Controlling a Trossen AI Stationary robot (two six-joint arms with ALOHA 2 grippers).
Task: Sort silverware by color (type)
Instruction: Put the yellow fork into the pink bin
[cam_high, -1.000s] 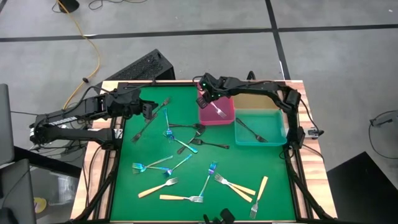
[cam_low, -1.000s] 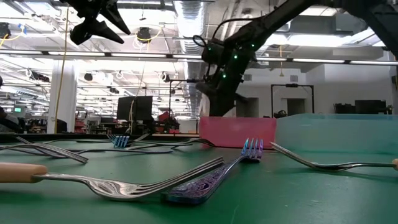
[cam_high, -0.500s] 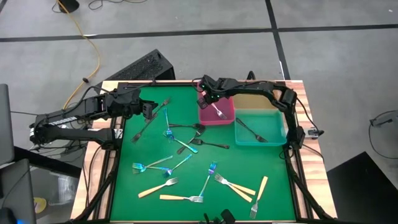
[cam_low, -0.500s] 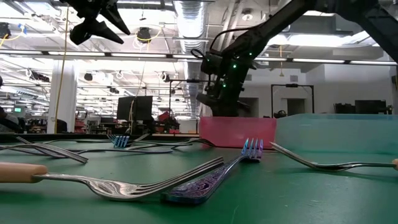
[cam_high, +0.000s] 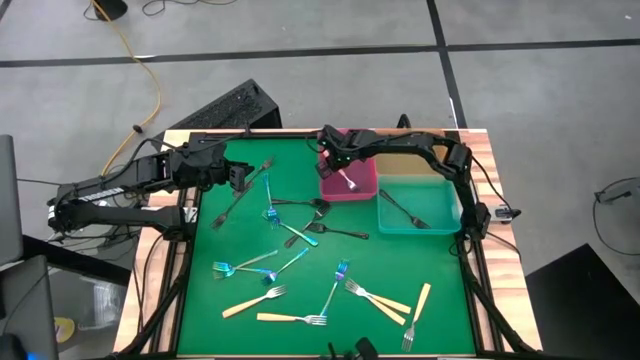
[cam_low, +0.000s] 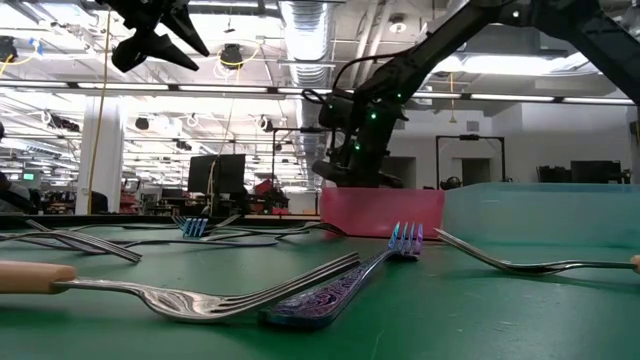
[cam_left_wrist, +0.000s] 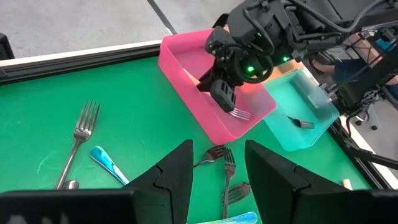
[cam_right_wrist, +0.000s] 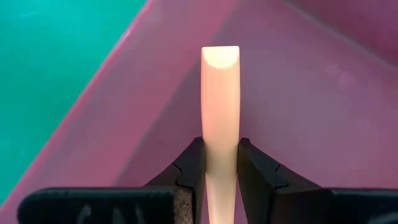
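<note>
Jaws of the right gripper (cam_high: 336, 160) are clamped on a slim silver fork with a tan handle (cam_right_wrist: 221, 106), its pale flat handle end poking out between the two dark fingers (cam_right_wrist: 186, 165). This gripper hangs over the pink rectangular plastic bin (cam_high: 365, 185) at about one o'clock on the green-matted desk (cam_high: 440, 320), and the fork's tines (cam_left_wrist: 239, 114) point down inside the bin. Just beside the pink bin, toward three o'clock, stands a teal translucent plastic bin (cam_high: 445, 215) with one dark black metal fork (cam_high: 403, 210) lying in it.

The left gripper (cam_high: 238, 177) waits above the mat near ten o'clock, jaws apart and holding nothing.

Loose forks lie scattered over the mat: shiny iridescent blue forks (cam_high: 270, 215) around the centre and toward seven o'clock, dark forks (cam_high: 335, 231) near the centre, and tan-handled forks (cam_high: 290, 318) along the six o'clock edge.
</note>
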